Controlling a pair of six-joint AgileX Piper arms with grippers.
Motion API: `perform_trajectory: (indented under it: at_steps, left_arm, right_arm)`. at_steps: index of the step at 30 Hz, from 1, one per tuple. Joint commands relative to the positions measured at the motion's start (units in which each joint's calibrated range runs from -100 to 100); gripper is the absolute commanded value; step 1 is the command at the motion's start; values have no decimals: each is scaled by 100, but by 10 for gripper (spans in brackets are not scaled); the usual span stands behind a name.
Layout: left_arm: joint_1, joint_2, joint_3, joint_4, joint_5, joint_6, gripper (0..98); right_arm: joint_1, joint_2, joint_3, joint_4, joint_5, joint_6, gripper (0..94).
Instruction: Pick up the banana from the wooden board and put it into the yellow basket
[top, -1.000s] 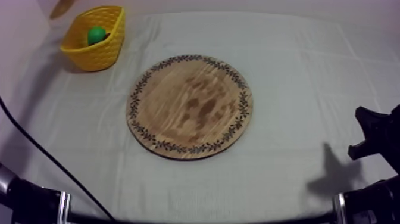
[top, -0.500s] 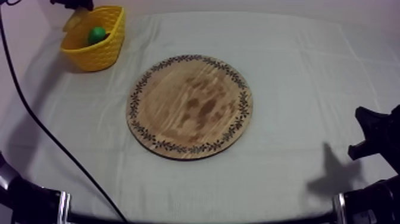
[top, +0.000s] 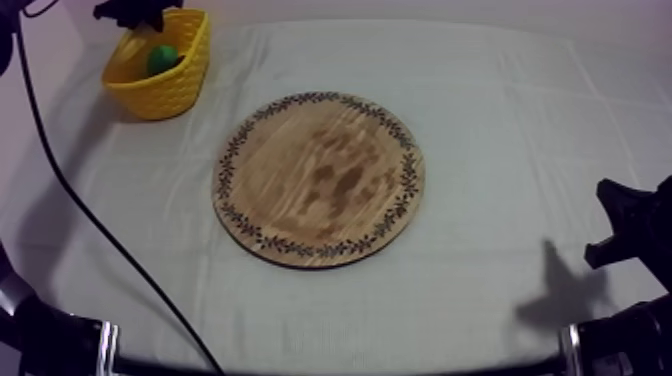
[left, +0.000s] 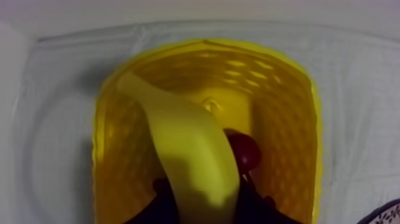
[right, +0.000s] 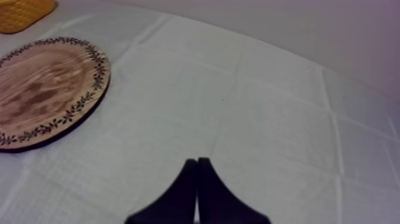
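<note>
Grasping the banana (left: 189, 161), my left gripper (left: 205, 199) is holding it down into the yellow basket (left: 286, 107), walls close around the fingers (left: 163, 205), a small red fruit (left: 245, 152) beside them. My right gripper (right: 197, 170) is resting clenched, bare cloth (right: 268, 107) ahead.

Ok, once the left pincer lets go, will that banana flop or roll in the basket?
Probably stiff: gripped near one end by the left pincer, the banana juts out without sagging. Likely light for the same reason. The yellow basket should stop any roll; it may lean on the small red fruit.
</note>
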Motion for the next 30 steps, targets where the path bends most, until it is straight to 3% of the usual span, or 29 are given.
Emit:
perform_trajectory:
  at_steps: [1,4,8,18,30]
  left_arm:
    - [-24,0,5,17,31,37,503]
    - [-78,-7,-8,118,32,-20,649]
    - [-135,-53,-6,228,-77,-91,692]
    - [-168,-297,40,315,-233,-158,671]
    - [-237,-1178,377,414,-412,-166,560]
  right_arm:
    - [0,0,-3,0,-5,1,3]
    - [0,0,-3,0,-5,1,3]
    - [0,0,-3,0,-5,1,3]
    - [0,0,-3,0,-5,1,3]
    - [0,0,-3,0,-5,1,3]
